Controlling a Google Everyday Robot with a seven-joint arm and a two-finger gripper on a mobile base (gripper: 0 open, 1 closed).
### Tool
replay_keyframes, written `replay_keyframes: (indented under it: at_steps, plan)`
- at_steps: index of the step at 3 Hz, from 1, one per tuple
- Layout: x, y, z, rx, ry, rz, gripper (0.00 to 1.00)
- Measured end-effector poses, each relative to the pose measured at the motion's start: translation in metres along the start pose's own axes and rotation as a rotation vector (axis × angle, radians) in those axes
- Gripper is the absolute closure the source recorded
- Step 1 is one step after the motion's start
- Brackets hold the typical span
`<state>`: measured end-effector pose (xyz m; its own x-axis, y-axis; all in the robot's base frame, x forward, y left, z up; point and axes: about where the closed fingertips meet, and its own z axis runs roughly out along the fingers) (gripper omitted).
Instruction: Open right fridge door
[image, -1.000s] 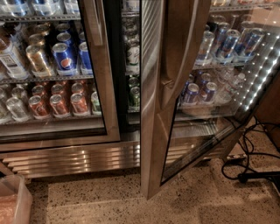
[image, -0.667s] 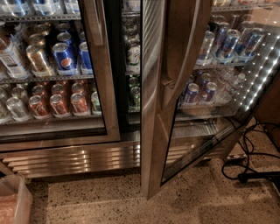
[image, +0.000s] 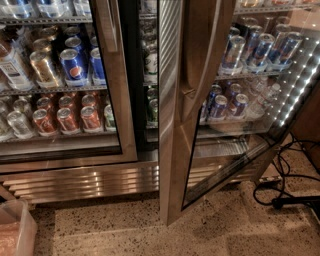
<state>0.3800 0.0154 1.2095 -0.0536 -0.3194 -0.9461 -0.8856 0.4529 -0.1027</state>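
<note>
Right fridge door (image: 172, 150): swung open at centre, steel edge toward the camera, lower corner over the speckled floor (image: 125, 230).
Handle (image: 207, 50): bowed, high on that door.
Left door (image: 120, 100): shut, Pepsi cans (image: 75, 65) behind it.
My fingers: outside the view; open or closed, I cannot tell.

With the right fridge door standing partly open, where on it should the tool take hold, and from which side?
Probably the long bowed handle of the right fridge door, near mid-length, where the bar bows away from the door and leaves a gap behind it. Come from the door's outer face, toward the camera's right, closing across the bar. The tool is not in view.
</note>
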Motion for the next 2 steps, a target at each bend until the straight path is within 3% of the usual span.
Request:
replay_keyframes:
  at_steps: [2]
  plan:
    - [0.0, 0.0, 0.0, 0.0, 0.0, 0.0, 0.22]
